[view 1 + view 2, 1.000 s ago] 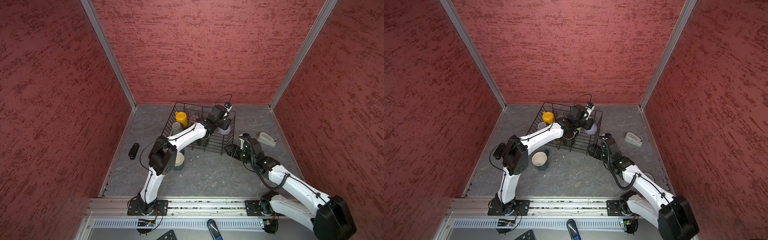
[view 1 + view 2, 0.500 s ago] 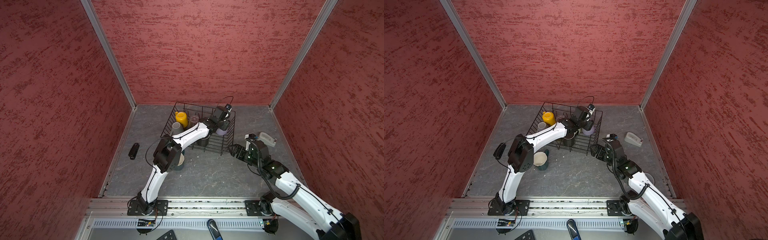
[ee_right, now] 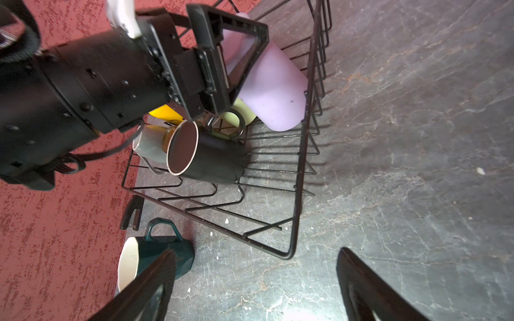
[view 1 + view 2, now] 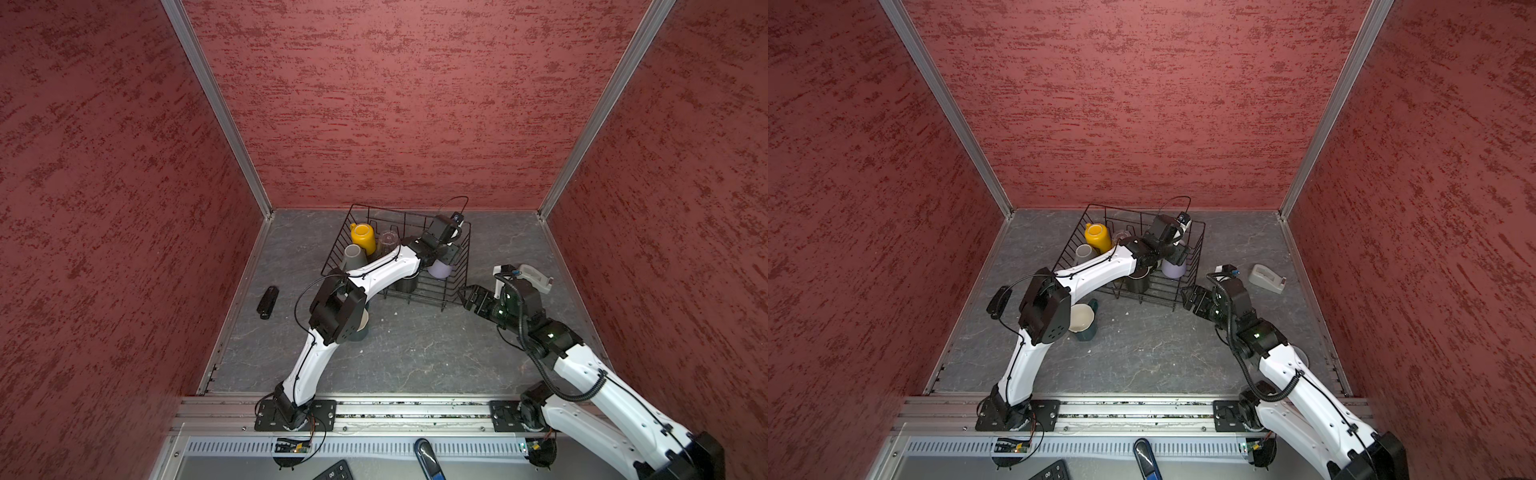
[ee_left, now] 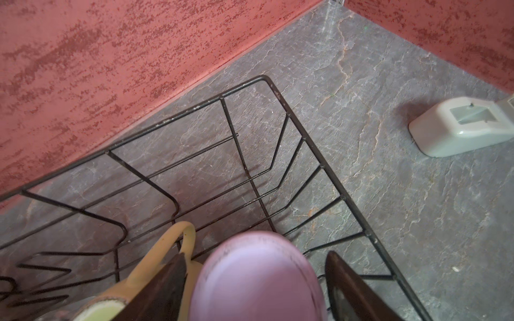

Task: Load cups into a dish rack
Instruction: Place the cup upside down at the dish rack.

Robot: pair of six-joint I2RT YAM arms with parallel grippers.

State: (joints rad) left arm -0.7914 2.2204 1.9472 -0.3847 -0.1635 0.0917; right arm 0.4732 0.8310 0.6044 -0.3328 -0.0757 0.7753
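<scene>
1. Left fingers [image 5: 167, 289] are open and straddle the lilac tumbler [image 5: 258, 280] with a thin gap on each side, so they aren't clamping it. Looks like a release.
2. The tumbler is in the dish rack [image 4: 428, 289] at its 3 o'clock end, base up, against the sloped side wires. My read: mouth-down drains it and the wires prop it.
3. Right fingers [image 3: 361, 289] are spread wide and empty, well above the table [image 4: 415, 353] just outside the rack's 5 o'clock corner. Probably staying clear of the left arm [image 4: 1100, 270], or lining up on the teal mug [image 4: 1084, 322]; can't tell which.
4. Also racked: yellow mug [image 4: 363, 235] at 10 o'clock, grey mug [image 4: 353, 254] at 9, black mug [image 3: 211, 158] at 6 with mouth up, and pale green mug [image 3: 242, 114] beside the tumbler. The teal mug stands on the table at the rack's 7 o'clock, so the load isn't complete.
5. Surfaces:
   - Tumbler: matte, tapered, scuffed base rim, looks plastic.
   - Black mug: straight cylinder with a pale lip.
   - Teal mug: faceted, cream inside, angular handle.
   - Rack: thin black wire, so a narrow base may rock.
   - Table: slate-look and rough.
</scene>
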